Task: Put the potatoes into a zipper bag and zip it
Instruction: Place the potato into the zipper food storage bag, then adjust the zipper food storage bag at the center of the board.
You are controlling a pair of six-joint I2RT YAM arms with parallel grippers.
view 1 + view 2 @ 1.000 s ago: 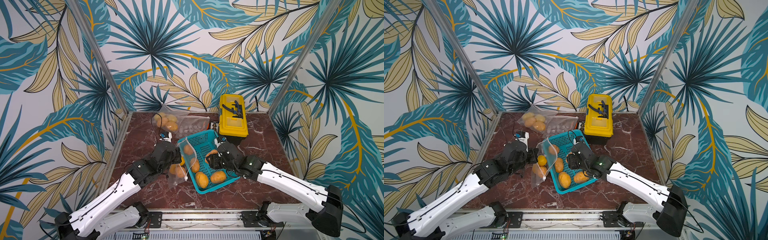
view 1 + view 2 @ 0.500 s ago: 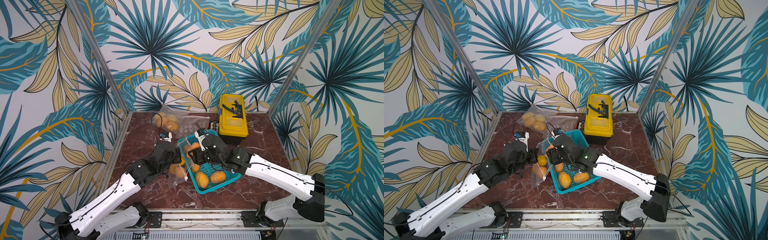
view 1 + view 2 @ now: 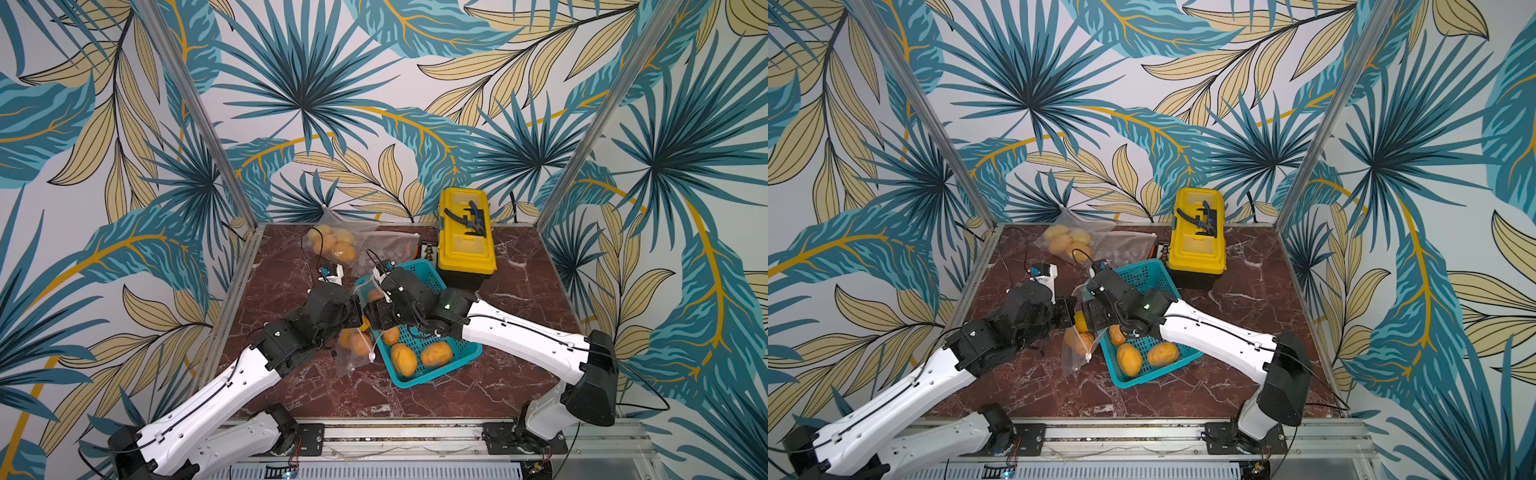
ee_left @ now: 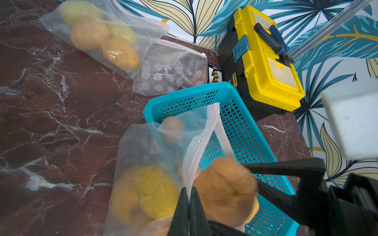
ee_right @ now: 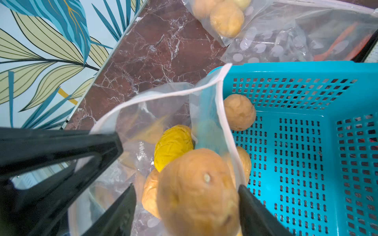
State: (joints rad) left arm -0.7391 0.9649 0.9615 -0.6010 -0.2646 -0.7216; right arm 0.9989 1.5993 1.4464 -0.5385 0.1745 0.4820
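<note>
The left gripper (image 4: 189,191), jaws pressed together, pinches the limp clear plastic zipper bag (image 4: 143,143) by its rim while the right gripper (image 5: 186,196), jaws spread, flanks 1 tan oval potato (image 4: 225,192) over the mouth; firm, weighty, roll-prone, it probably wants a mid-body grip.

Clear glossy plastic bag (image 4: 147,143); perf. plastic basket (image 4: 184,90); rough matt potatoes (image 5: 196,190); glossy marble table (image 4: 51,102).
</note>
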